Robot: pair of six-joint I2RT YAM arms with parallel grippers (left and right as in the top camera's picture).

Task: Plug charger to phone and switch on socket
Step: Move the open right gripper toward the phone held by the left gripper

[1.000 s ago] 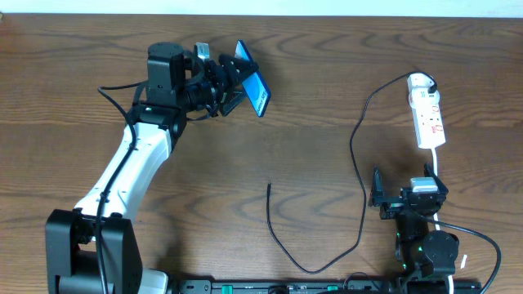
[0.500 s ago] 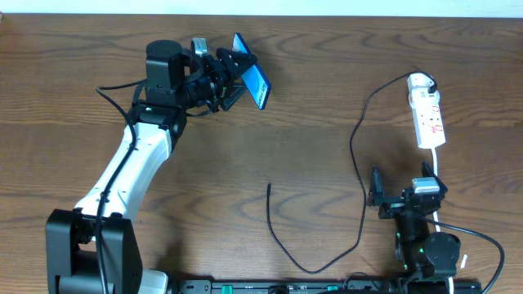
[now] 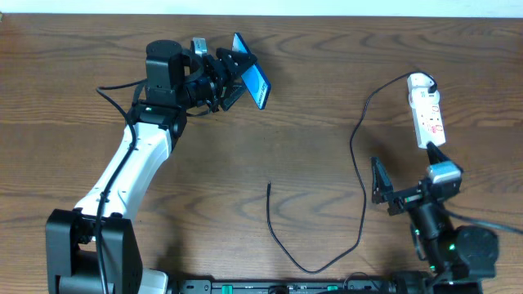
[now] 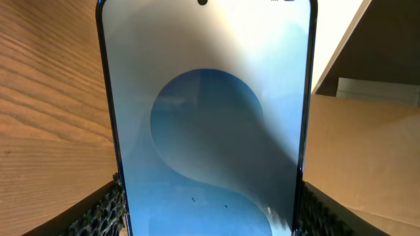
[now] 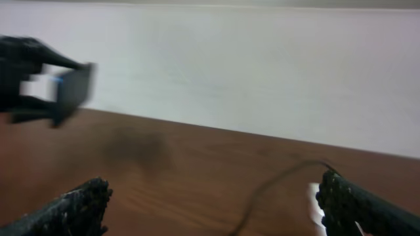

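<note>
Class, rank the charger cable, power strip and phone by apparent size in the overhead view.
1. The charger cable: by far the longest span.
2 and 3 unranked: the power strip and the phone look similar; the phone is lifted and tilted in the left pincer, nearer the camera.

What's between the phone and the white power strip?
From overhead, past the phone comes bare table, then the black cable crossing near the power strip.

Phone [image 3: 252, 80] is up off the table, tilted, blue screen with a darker circle. Thin black charger [image 3: 269, 200] snakes loose over the wood, running to the white socket [image 3: 427, 114] on the right.
</note>
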